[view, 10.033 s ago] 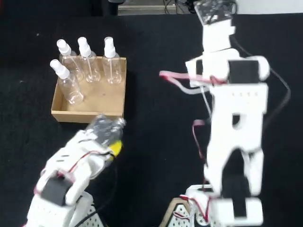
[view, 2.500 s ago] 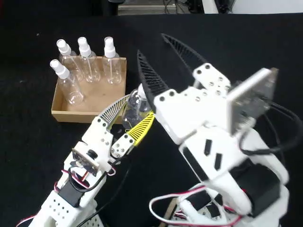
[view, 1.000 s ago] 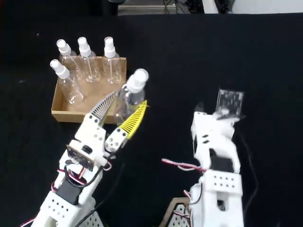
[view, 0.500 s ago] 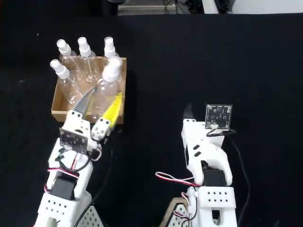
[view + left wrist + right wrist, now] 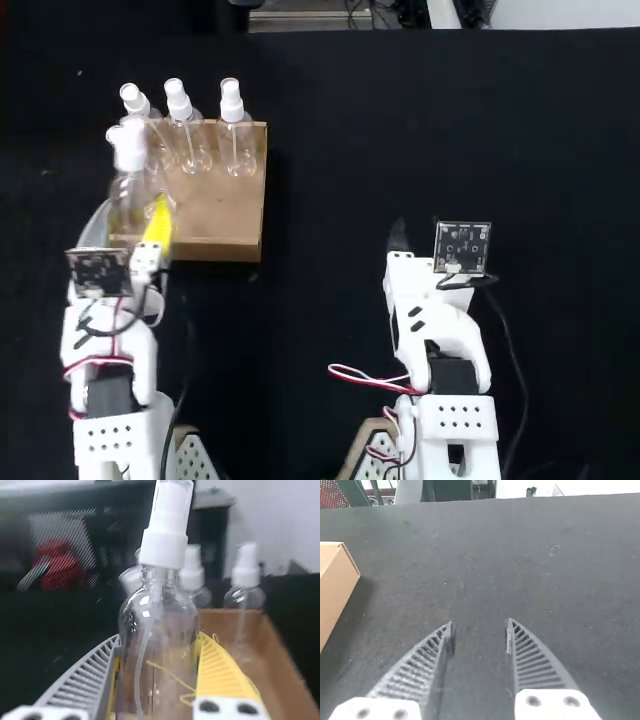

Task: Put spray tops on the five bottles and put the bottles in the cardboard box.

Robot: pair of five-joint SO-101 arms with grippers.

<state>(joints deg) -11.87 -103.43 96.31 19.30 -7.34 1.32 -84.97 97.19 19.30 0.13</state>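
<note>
Bottle (image 5: 156,645), spray top (image 5: 167,530) on, gripped between left fingers (image 5: 220,677) at cardboard box (image 5: 232,215); right fingers (image 5: 532,660) spread apart.

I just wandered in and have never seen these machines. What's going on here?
The left gripper holds a clear bottle with a white spray top upright at the left edge of the cardboard box. Other capped bottles stand along the box's far side. The right gripper is open and empty above the black table.
</note>
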